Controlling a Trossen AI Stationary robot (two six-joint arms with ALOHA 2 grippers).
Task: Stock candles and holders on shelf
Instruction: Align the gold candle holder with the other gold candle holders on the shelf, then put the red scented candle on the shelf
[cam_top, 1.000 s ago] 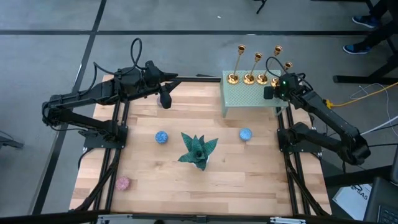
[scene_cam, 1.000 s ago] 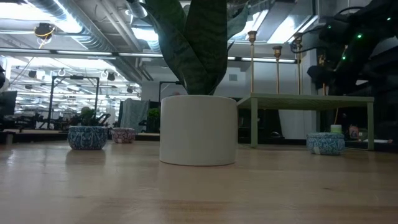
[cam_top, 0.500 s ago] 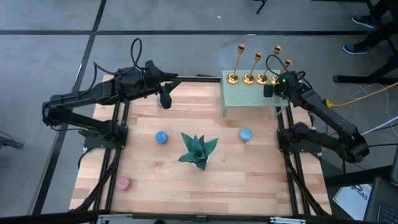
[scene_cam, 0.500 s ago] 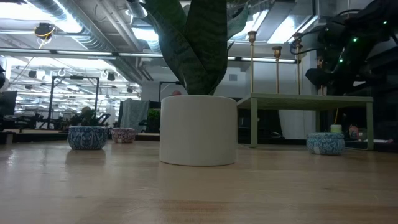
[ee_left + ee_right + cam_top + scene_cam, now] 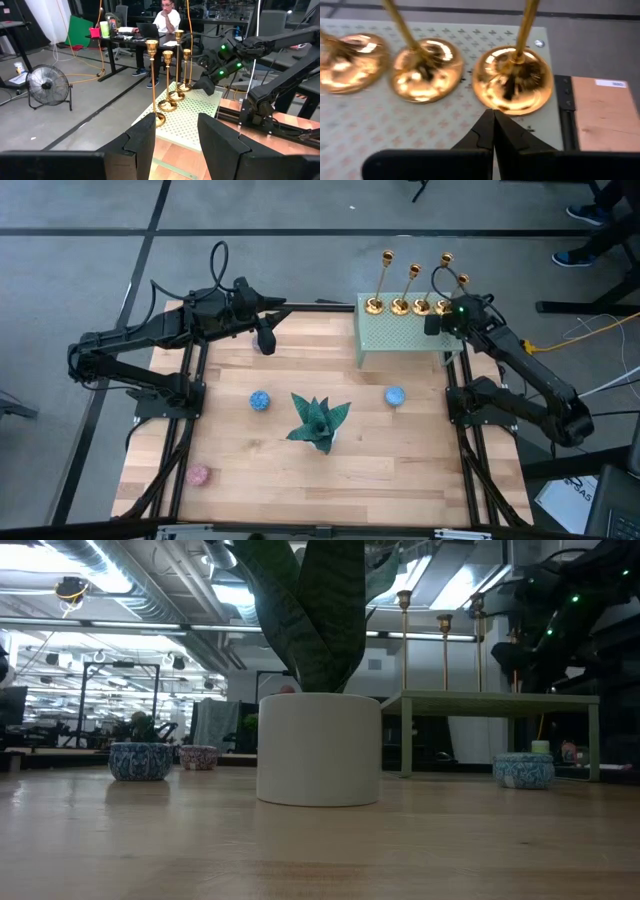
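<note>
Four gold holders [image 5: 410, 305] stand by their round bases in a row along the far edge of the pale green shelf [image 5: 400, 340]. My right gripper [image 5: 493, 114] is shut, its tips at the base of the rightmost holder [image 5: 512, 80]; it also shows in the high view [image 5: 445, 322]. My left gripper [image 5: 265, 340] is open and empty over the table's far left part. Two blue candles [image 5: 260, 401] [image 5: 394, 395] and a pink candle [image 5: 198, 475] rest on the wooden table. The mauve-grey candle shows partly beneath my left gripper. My right gripper's shut fingertips [image 5: 490, 120] slant down over the shelf top and end at the near rim of the rightmost holder's base [image 5: 506, 111]. I cannot tell whether they touch it. The holder stands upright on the shelf.
A teal spiky plant ornament [image 5: 318, 422] in a white pot [image 5: 318, 748] stands mid-table between the blue candles. The shelf's near half [image 5: 400, 350] is bare. A person sits at a desk in the room beyond [image 5: 167, 17].
My right arm has shifted slightly by the rightmost holder. The holders and candles stand as before.
</note>
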